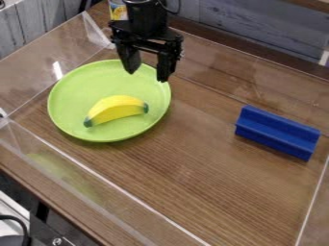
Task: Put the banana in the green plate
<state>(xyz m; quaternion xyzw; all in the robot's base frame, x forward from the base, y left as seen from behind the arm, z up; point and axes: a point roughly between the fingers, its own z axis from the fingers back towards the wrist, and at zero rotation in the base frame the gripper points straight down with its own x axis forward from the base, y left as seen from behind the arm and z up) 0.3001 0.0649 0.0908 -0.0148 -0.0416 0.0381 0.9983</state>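
You had the banana (115,110) lying inside the green plate (67,88), a little toward the plate's near side, its curve bowed up toward the far rim and its greenish tips pointing down and outward. Your gripper (148,65) hung over the plate's far right rim, pointing straight down, its two black fingers (131,58) spread wide with nothing between them. It was clear of the banana, which sat nearer the plate's middle. To the right of the plate, well apart from it, the blue rectangular block (276,132) rested on the wooden table (193,183)
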